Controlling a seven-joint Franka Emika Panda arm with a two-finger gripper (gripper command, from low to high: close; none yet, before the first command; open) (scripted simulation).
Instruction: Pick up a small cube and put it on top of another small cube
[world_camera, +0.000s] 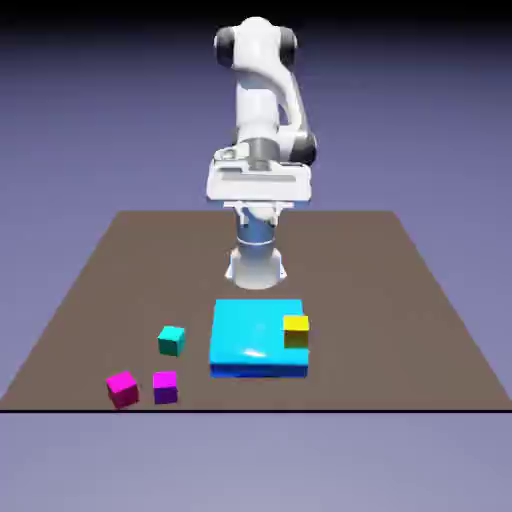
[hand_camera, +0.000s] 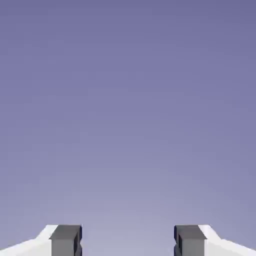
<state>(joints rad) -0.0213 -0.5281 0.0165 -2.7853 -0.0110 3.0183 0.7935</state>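
In the exterior view, the small cubes sit low in the picture, nearer the camera than the end effector (world_camera: 258, 217), which is raised above the brown desk (world_camera: 360, 290) near the robot's base. Three of them are toward the exterior view's left: a teal cube (world_camera: 171, 341), and closer to the desk's near edge, a magenta cube (world_camera: 123, 390) and a purple cube (world_camera: 165, 387), side by side and apart. A yellow cube (world_camera: 296, 332) is at the right-hand part of a wide, flat, bright blue block (world_camera: 250, 335), which lies on the desk to the right of the other three. Which cubes are meant for stacking cannot be told.

The end effector is released: in the hand view its two grey fingertips (hand_camera: 66, 240) stand wide apart, with only blue-violet backdrop between them. It holds nothing and touches no cube. The white arm (world_camera: 257, 90) rises behind it. The blue block is the bulkiest thing on the desk, between the teal cube and the yellow one's right side.
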